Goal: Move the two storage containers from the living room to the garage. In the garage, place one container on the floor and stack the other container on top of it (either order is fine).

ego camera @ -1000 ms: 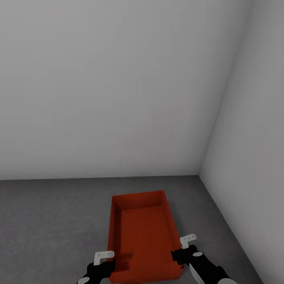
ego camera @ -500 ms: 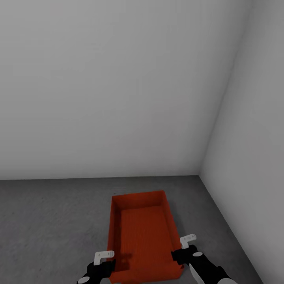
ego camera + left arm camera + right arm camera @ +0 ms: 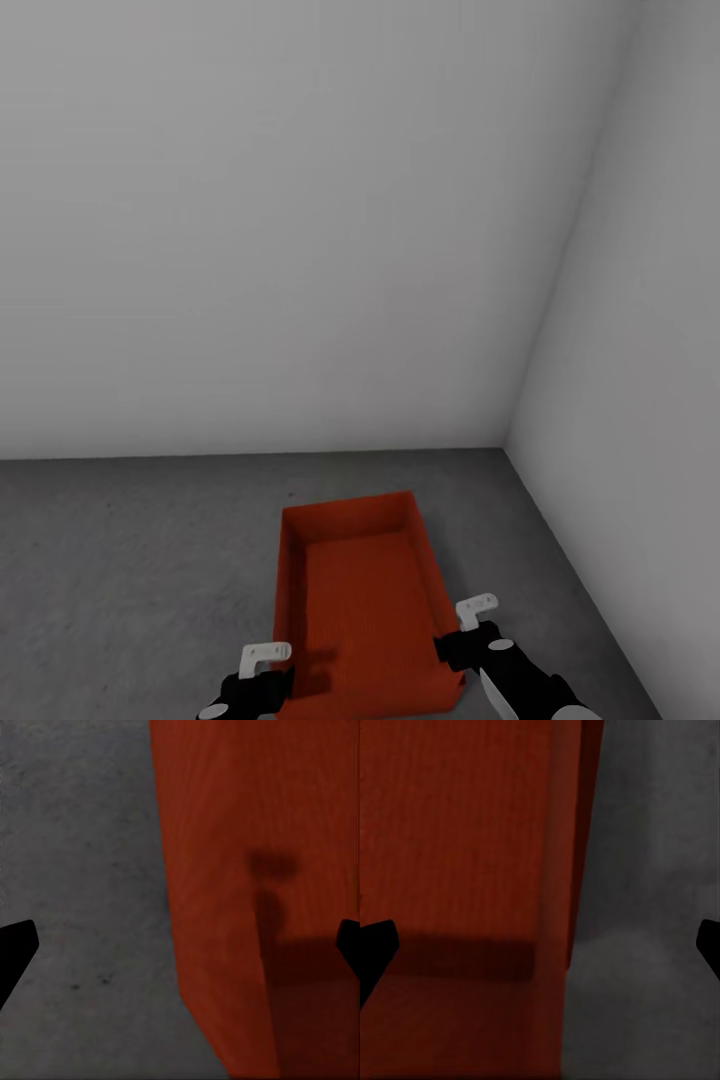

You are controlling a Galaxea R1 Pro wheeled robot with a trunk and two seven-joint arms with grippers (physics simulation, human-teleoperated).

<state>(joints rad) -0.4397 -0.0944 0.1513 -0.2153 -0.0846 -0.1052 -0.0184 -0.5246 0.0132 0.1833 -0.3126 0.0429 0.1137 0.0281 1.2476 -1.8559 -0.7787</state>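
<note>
Shift since earlier: storage container point(image 3: 355, 600) slightly lower in head view, left gripper point(image 3: 266, 668) too; camera may have tilted.
Head view: on concrete floor point(image 3: 120, 570) near right wall corner; right gripper point(image 3: 462, 628) beside right wall of bin.
Left wrist view: fingers point(image 3: 15, 949) spread wide, straddling bin wall, gripping nothing.
Right wrist view: fingers point(image 3: 376, 945) likewise apart, astride bin wall.

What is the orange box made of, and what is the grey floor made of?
The orange-red storage container looks like matte plastic: its colour is even and fine ribs run across its walls and bottom. The floor looks like bare concrete, dark grey, mottled and dull with no shine. Both are simulator renders, so this is only how they look.
</note>
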